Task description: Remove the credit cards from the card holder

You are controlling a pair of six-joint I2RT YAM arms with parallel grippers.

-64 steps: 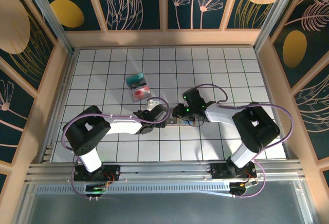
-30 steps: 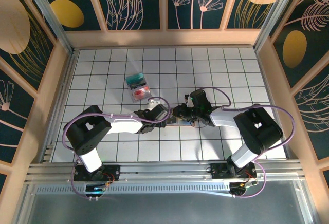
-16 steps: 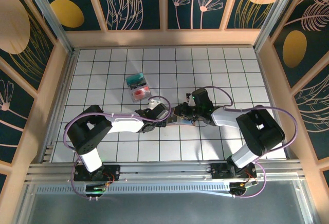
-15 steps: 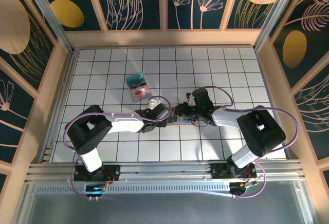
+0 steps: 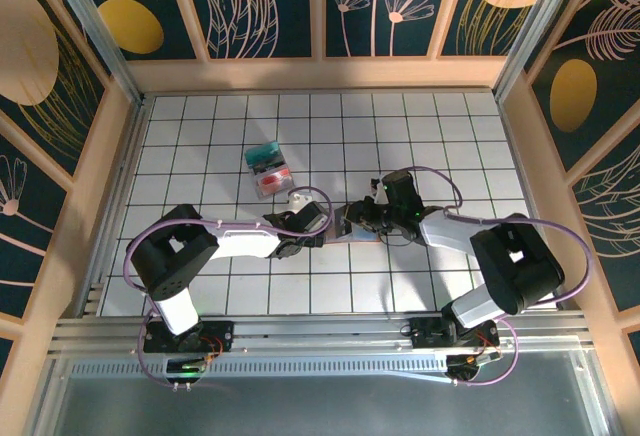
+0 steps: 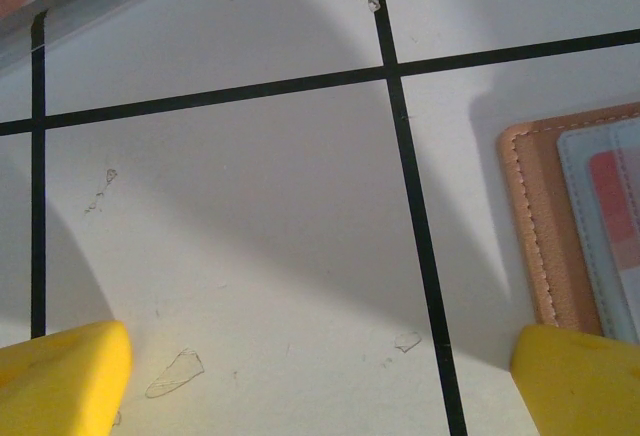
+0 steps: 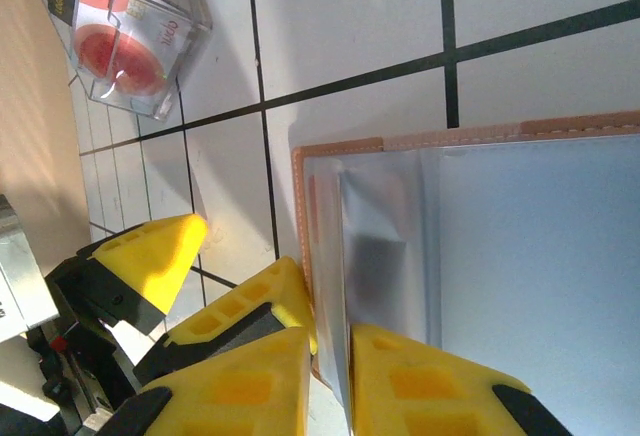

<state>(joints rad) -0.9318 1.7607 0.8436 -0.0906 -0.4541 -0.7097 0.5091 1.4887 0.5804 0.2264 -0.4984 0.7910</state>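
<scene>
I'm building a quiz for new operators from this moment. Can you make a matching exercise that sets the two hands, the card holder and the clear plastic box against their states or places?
Things:
1 left hand
2 right hand
3 card holder
4 clear plastic box

States or places:
A lies open, blue-grey inside up
B spread wide open, holding nothing
C farther back, apart from both hands
D nearly closed above the card holder

Pairs: 1-B, 2-D, 3-A, 4-C
</scene>
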